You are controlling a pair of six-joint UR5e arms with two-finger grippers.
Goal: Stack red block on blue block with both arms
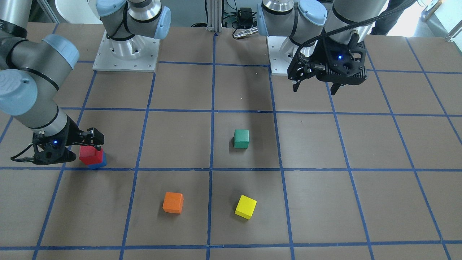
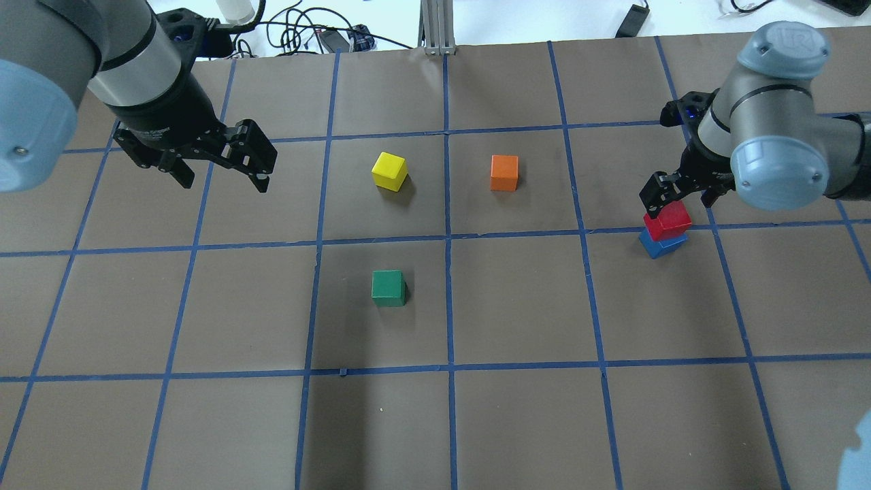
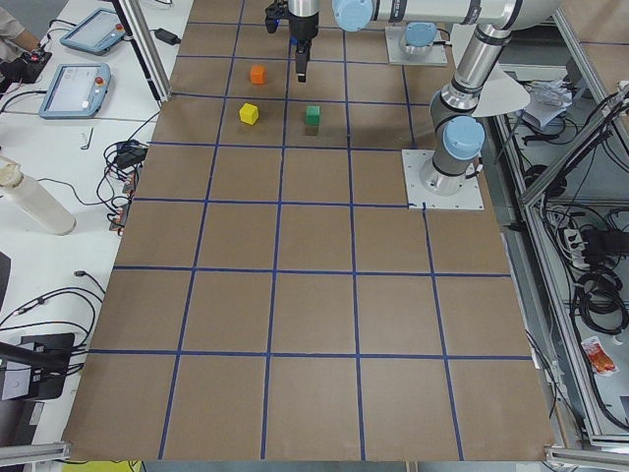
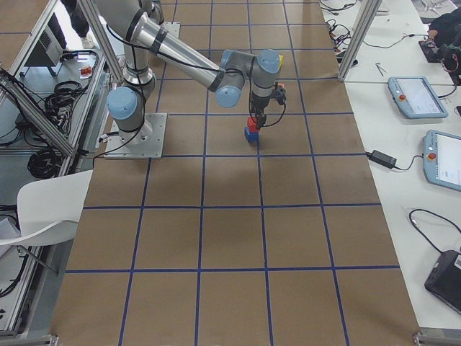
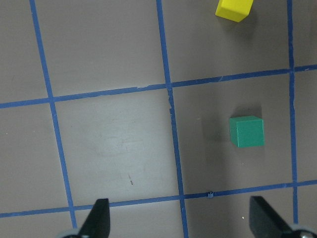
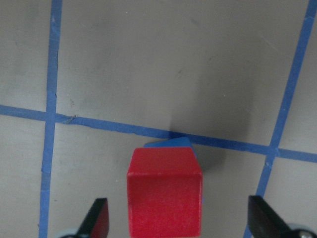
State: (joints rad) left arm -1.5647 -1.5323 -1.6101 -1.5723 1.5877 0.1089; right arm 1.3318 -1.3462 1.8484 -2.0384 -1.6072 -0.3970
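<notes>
The red block (image 2: 668, 221) sits on top of the blue block (image 2: 661, 243), turned slightly askew on it, at the table's right side. The stack also shows in the front view, red block (image 1: 90, 155) over blue block (image 1: 99, 164). My right gripper (image 2: 680, 194) hangs just above the stack and is open. In the right wrist view its fingers (image 6: 98, 220) stand wide apart on either side of the red block (image 6: 165, 191) without touching it. My left gripper (image 2: 221, 178) is open and empty, raised over the table's far left.
A green block (image 2: 388, 288) lies near the middle of the table. A yellow block (image 2: 389, 170) and an orange block (image 2: 504, 172) lie farther out. Blue tape lines grid the brown table (image 2: 517, 422).
</notes>
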